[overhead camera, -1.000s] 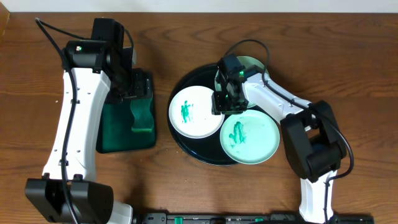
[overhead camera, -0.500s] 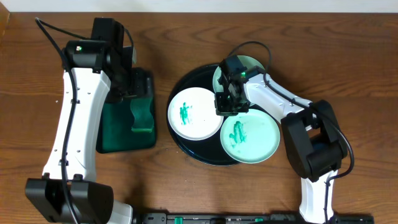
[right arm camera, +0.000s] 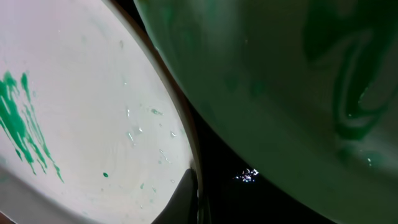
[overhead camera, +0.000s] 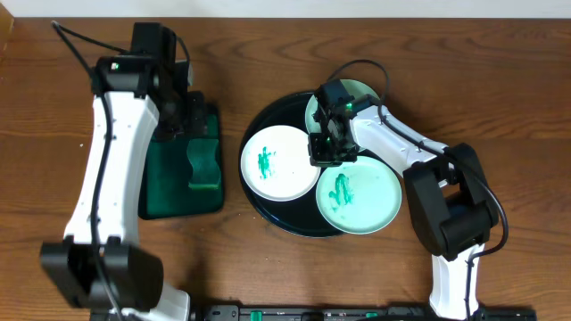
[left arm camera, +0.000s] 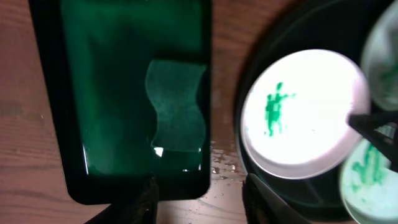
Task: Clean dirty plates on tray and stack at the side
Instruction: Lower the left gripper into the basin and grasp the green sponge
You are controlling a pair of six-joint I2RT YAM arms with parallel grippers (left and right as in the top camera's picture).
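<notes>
Right end effector (overhead camera: 326, 153) is shut beside the white plate (overhead camera: 284, 169) mid-frame; left end effector (left arm camera: 200, 190), half open, holds nothing.

Robot lab bench is indicated; a left arm (overhead camera: 111, 169) and a right arm (overhead camera: 393, 143) are mounted at a wood-grain tabletop (overhead camera: 268, 276); cabling (overhead camera: 361, 64) is left exposed; paint-smeared plates (overhead camera: 290, 169) are staged on a black tray (overhead camera: 272, 217); a sponge (overhead camera: 203, 165) is laid in a dark-green tray (overhead camera: 169, 196).
</notes>
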